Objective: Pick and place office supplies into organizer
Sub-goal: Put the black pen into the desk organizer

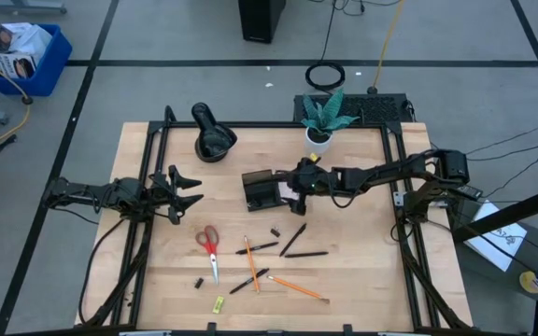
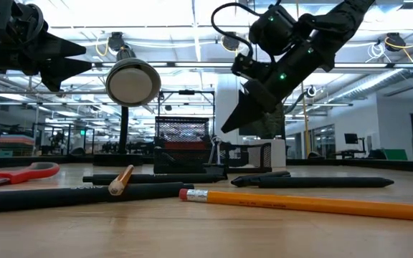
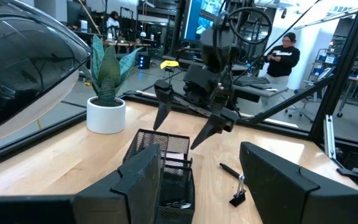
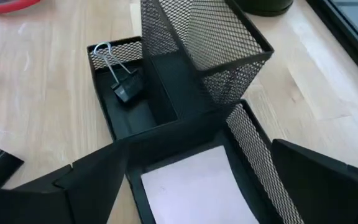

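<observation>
Black wire-mesh organizer mid-table on pale wood-grain tabletop; tall mesh back section, low divided trays. One tray holds black binder clip with wire handles; another holds pale pink square sticky pad. Right gripper hovers directly above organizer, fingers spread, empty. Left gripper idle at table's left, fingers apart. Red-handled scissors, orange pencils, black pens loose on table. No legible writing.

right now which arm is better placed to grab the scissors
Left, likely. The left gripper hangs open near the scissors; the right gripper is open over the organizer, farther off.
</observation>
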Robot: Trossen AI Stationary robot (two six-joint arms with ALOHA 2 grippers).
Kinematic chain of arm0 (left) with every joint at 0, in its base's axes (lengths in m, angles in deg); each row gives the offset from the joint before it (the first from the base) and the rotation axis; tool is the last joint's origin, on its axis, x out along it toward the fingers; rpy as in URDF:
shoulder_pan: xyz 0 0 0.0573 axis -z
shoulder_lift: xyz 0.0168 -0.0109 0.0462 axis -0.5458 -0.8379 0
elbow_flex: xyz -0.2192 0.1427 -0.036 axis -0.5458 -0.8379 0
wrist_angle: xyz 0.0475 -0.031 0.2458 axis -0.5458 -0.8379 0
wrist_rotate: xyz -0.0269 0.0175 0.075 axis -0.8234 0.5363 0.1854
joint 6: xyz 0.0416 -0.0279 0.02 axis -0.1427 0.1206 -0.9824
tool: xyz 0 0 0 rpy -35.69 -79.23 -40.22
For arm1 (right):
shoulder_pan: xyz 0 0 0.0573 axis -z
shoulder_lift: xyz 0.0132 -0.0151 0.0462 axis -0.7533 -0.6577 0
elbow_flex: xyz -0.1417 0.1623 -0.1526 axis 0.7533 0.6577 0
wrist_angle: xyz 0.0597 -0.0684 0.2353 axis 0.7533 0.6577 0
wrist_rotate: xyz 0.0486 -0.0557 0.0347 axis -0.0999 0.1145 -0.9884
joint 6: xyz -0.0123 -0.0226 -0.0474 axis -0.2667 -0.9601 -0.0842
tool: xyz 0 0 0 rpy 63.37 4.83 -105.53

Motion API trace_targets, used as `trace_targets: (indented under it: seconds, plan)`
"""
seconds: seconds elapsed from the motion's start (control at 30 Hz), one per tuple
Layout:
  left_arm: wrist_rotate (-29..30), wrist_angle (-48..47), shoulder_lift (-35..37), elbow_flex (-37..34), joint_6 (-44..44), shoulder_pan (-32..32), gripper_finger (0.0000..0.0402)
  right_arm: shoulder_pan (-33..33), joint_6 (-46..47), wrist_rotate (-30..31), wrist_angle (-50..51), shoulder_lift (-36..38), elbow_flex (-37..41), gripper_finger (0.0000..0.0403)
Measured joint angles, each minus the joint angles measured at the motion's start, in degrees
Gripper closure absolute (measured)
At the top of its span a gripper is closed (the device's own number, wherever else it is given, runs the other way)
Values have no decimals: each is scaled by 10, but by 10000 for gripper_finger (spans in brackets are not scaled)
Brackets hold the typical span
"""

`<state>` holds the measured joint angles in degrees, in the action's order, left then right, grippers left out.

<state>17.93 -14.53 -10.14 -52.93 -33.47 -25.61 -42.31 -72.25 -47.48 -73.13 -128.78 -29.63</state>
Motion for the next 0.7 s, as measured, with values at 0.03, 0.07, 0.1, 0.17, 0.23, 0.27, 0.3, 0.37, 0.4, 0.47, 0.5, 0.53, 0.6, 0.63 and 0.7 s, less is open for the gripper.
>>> trace_targets:
  seconds: [0.03, 0.07, 0.1, 0.17, 0.23, 0.27, 0.3, 0.37, 0.4, 0.47, 0.5, 0.53, 0.6, 0.63, 0.7]
  plan:
    - [0, 0, 0, 0, 0, 0, 176, -2, -3, 0, 0, 0, 0, 14]
    - [0, 0, 0, 0, 0, 0, 176, -4, -7, 1, -1, 0, 0, 14]
    - [0, 0, 0, 0, 0, 0, 176, -5, -10, 1, -2, 1, 0, 14]
    - [0, 0, 0, 0, 0, 0, 176, -7, -5, 3, -7, 3, 0, 14]
    - [0, 0, 0, 0, 0, 0, 176, -7, 11, 2, -10, 3, 0, 14]
    - [0, 0, 0, 0, 0, 0, 176, -7, 21, 0, -10, 3, 0, 14]
    - [0, 0, 0, 0, 0, 0, 176, -9, 32, 0, -8, 3, 0, 14]
    - [0, 0, 0, 0, 0, 0, 176, -15, 43, 1, 3, 4, 0, 14]
    - [0, 0, 0, 0, 0, 0, 176, -21, 49, 0, 15, 6, 0, 14]
    - [0, 0, 0, 0, 0, 0, 176, -36, 62, -1, 37, 12, 0, 14]
    - [0, 0, 0, 0, 0, 0, 176, -44, 70, -1, 42, 14, 0, 14]
    - [0, 0, 0, 0, 0, 0, 176, -54, 78, -1, 50, 17, 0, 14]
    - [0, 0, 0, 0, 0, 0, 176, -78, 93, -1, 53, 22, 0, 14]
    - [0, 0, 0, 0, 0, 0, 176, -90, 98, -1, 48, 23, 0, 14]
    - [0, 0, 0, 0, 0, 0, 176, -119, 105, -1, 45, 27, 0, 14]
